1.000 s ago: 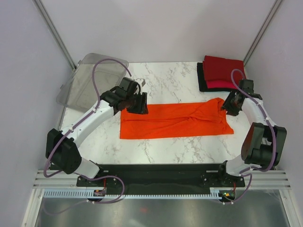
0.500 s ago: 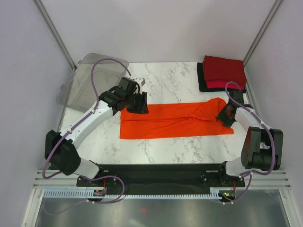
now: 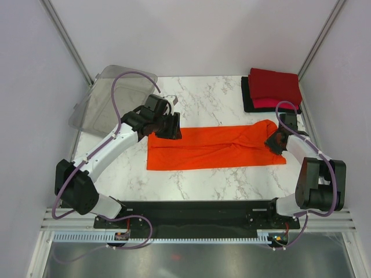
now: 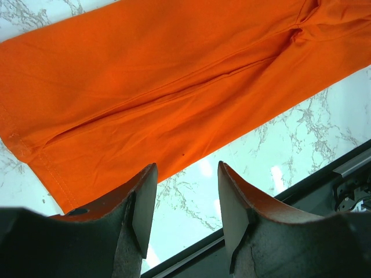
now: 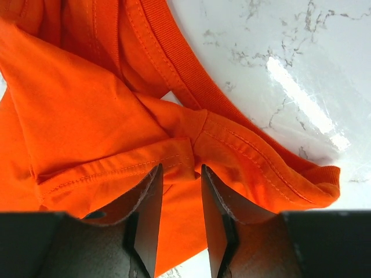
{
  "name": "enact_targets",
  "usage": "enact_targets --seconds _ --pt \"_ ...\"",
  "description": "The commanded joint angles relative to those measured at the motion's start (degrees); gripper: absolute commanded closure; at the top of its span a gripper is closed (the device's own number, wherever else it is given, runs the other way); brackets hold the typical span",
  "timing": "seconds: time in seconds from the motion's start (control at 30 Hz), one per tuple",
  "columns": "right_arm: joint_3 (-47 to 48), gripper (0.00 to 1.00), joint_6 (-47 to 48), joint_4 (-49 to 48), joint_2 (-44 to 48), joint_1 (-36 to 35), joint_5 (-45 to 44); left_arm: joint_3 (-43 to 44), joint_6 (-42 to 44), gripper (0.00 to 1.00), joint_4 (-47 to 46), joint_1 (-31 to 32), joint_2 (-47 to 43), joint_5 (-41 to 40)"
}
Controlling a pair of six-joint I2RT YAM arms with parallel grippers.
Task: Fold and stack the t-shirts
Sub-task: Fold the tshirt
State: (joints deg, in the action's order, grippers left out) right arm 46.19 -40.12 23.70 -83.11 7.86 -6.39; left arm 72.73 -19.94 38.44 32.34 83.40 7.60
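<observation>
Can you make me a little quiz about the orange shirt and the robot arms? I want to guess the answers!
1. True or false: the orange t-shirt lies on top of the stack of folded shirts.
2. What colour is the top shirt of that stack? A black, B dark red, C orange.
3. Fill the gap: the left gripper hangs above the orange t-shirt with its jaws ___.
Key: 1 false, it is not on the stack; 2 B; 3 open.
</observation>
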Motion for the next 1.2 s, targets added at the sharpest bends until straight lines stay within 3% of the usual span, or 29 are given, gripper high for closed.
enact_targets --seconds 0.0,0.13,0.2,0.23,0.33,0.83,1.17 --pt "-0.67 0.60 -1.37 -2.43 0.58 -0.21 -1.34 -0.13 1.93 0.47 -1.70 0.01 -0.78 -0.65" --pt "-1.28 0.61 -1.63 -2.87 0.76 -0.21 -1.52 -0.22 2.01 0.47 -1.70 0.01 -0.87 -0.74" --pt "-1.37 0.67 -1.72 -3.05 1.02 -0.30 -1.52 -0.22 2.01 0.47 -1.70 0.01 -0.87 -0.83" --pt "-1.37 0.72 -1.80 -3.22 1.11 -0.30 -1.43 -0.22 1.93 0.47 -1.70 0.01 -0.87 -0.83" --pt "-1.11 1.00 -1.72 -3.49 1.55 -0.39 -0.64 -0.13 1.84 0.47 -1.70 0.01 -0.69 -0.57" --pt "-6.02 1.00 -11.20 -0.24 14.11 -5.04 0.06 -0.22 1.40 0.47 -1.79 0.18 -0.25 0.67" --pt "-11.65 1.00 -16.57 -0.85 21.84 -7.59 -5.56 -0.66 1.66 0.46 -1.79 0.53 -0.25 -0.48"
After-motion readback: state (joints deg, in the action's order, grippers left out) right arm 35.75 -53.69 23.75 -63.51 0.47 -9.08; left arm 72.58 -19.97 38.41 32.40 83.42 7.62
